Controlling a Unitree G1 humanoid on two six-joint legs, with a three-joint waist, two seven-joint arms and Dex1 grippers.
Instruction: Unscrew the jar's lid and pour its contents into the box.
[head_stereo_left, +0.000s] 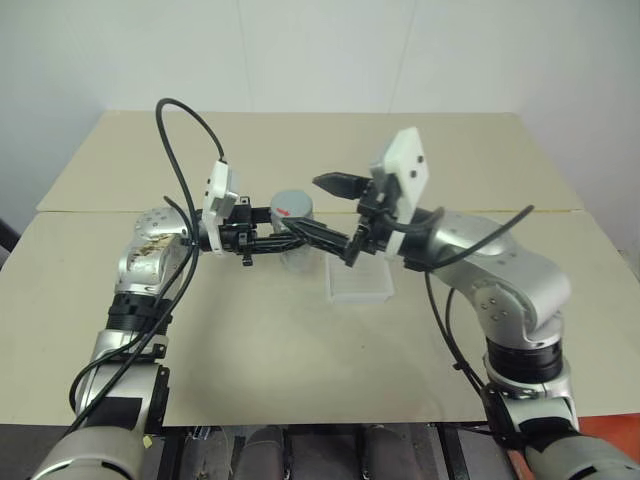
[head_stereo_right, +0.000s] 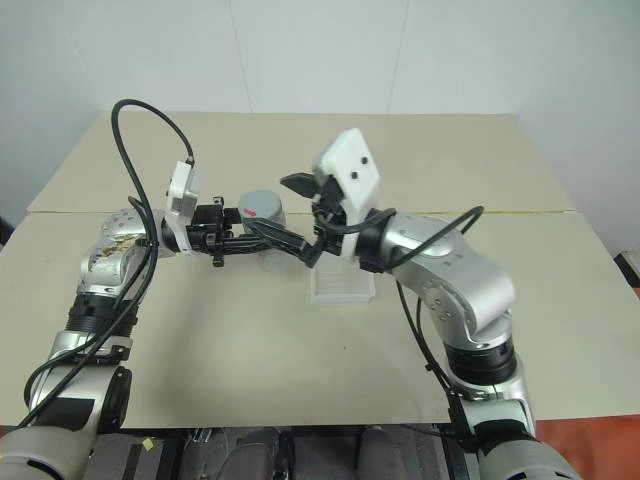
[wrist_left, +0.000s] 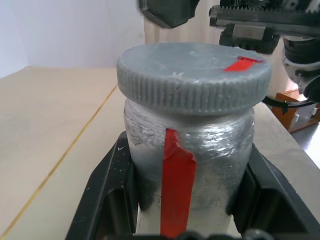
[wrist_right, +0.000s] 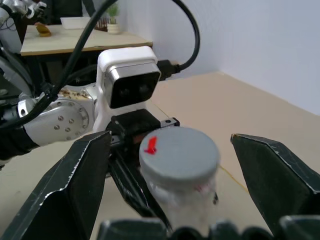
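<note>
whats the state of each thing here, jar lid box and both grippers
jar: upright, held off the table, clamped at its body by the left gripper
lid: on the jar, not yet removed
box: flat on the table, looks empty, untouched
left gripper: shut on the jar
right gripper: open, fingers apart on either side of the lid, not touching it
table: bears the box

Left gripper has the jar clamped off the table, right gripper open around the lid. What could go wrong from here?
1. The right gripper straddles the lid with gaps on both sides; closing off-centre could shove the jar.
2. The left gripper holds only the jar's body, so twisting may spin it.
3. The box sits beside, not under; spills could miss.
</note>
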